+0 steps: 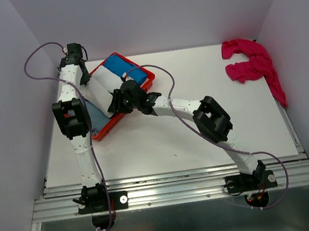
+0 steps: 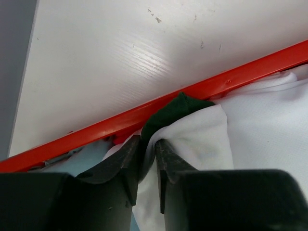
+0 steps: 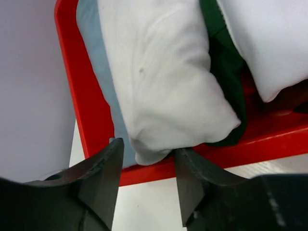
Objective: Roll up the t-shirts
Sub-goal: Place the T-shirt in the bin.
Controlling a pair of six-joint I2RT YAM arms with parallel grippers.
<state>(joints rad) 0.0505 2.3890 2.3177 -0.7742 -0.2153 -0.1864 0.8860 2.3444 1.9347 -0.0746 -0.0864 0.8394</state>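
Observation:
The white t-shirt (image 1: 101,84) with dark green sleeves lies bunched in the red tray (image 1: 104,129) at the back left. My left gripper (image 1: 84,75) is slightly open around the shirt's edge by a green sleeve (image 2: 178,108), close to the tray rim (image 2: 226,81); the gripper (image 2: 148,143) and the white cloth (image 2: 260,125) show in the left wrist view. My right gripper (image 1: 114,102) is open, its jaws (image 3: 147,149) either side of a folded white end (image 3: 163,72) over the tray rim (image 3: 89,115). A magenta-pink t-shirt lies crumpled at the back right.
A blue cloth (image 1: 120,64) lies in the tray under the white shirt, and shows as pale blue in the right wrist view (image 3: 94,43). The white table (image 1: 203,137) is walled in on the left, back and right. A metal rail (image 1: 175,188) runs along the near edge.

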